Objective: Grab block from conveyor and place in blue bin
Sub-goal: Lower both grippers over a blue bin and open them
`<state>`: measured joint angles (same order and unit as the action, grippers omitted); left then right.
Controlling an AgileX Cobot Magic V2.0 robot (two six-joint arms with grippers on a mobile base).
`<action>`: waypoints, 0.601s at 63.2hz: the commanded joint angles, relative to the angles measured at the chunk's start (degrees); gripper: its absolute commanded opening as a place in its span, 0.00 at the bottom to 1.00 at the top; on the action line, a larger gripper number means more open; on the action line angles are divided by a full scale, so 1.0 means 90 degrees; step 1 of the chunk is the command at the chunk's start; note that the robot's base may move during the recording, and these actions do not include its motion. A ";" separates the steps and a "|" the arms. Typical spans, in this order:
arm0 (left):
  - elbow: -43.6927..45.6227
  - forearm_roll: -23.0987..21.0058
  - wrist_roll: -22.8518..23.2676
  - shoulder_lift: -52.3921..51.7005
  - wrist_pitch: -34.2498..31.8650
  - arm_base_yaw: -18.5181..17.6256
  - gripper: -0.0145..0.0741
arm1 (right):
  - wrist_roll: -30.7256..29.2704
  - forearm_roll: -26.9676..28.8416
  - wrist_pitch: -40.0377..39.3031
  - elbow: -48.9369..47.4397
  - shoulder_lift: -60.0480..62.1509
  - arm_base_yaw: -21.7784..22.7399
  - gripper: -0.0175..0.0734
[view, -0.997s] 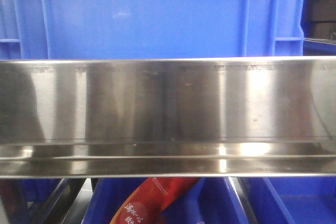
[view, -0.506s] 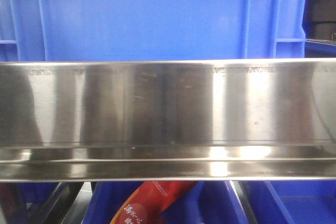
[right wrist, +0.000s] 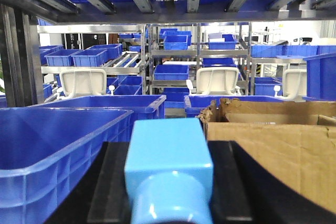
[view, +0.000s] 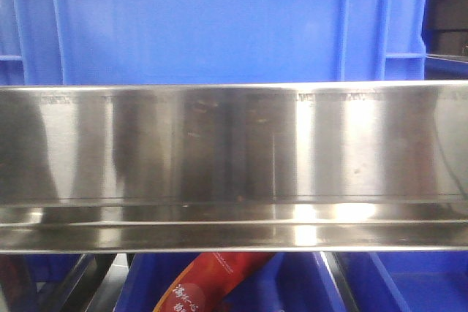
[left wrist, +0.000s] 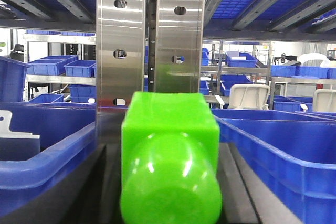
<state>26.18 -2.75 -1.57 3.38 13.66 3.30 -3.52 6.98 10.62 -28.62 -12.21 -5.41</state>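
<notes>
A bright green block (left wrist: 169, 129) with a round stud facing the camera fills the middle of the left wrist view. My left gripper (left wrist: 170, 177) is shut on it, with dark fingers (left wrist: 107, 182) pressed to both sides. In the right wrist view a light blue block (right wrist: 168, 148) sits between the black fingers (right wrist: 113, 182) of my right gripper (right wrist: 170, 182), which is shut on it. A blue bin (left wrist: 47, 153) lies left of the green block and another blue bin (left wrist: 286, 150) lies right of it. A blue bin (right wrist: 52, 145) also lies left of the light blue block. The conveyor is out of view.
A polished steel rail (view: 234, 158) spans the front view, with a big blue crate (view: 205, 20) behind it and a red packet (view: 212, 283) below. A steel upright (left wrist: 149, 35) stands ahead of the left gripper. An open cardboard box (right wrist: 278, 140) lies right of the right gripper. Shelving holds several bins.
In the front view the steel rail sits in about the same place in the frame as a second ago, and the reflections on it have shifted.
</notes>
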 commanded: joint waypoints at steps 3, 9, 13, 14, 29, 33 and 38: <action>0.0437 -0.0061 0.0011 0.0315 0.0207 -0.0002 0.04 | -0.0036 -0.0043 -0.0141 -0.0226 -0.0246 -0.0001 0.01; 0.0912 -0.0198 0.0011 0.0885 0.0539 -0.0002 0.04 | -0.0036 -0.0043 0.0127 -0.0620 -0.0683 -0.0001 0.01; 0.1239 -0.0333 0.0011 0.1368 0.0611 -0.0002 0.04 | -0.0036 -0.0043 0.0227 -0.0965 -0.1044 -0.0001 0.01; 0.1327 -0.0347 0.0011 0.1479 0.0623 -0.0002 0.04 | -0.0036 -0.0043 0.0246 -0.1042 -0.1128 -0.0001 0.01; 0.2897 -0.1211 -0.0541 0.3163 0.1723 -0.0002 0.04 | -0.0036 0.0062 0.0309 -0.2040 -0.2468 -0.0001 0.01; 0.3296 -0.1995 -0.1246 0.3555 0.2063 -0.0002 0.04 | -0.0036 0.0231 0.0309 -0.2347 -0.2862 -0.0155 0.01; 0.3599 -0.2815 -0.1693 0.3906 0.2212 -0.0002 0.04 | -0.0036 0.0231 0.0296 -0.2555 -0.3200 -0.0496 0.01</action>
<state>55.49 -19.57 -11.48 35.26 31.62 3.30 -3.52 8.51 13.83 -49.34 -37.85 -7.26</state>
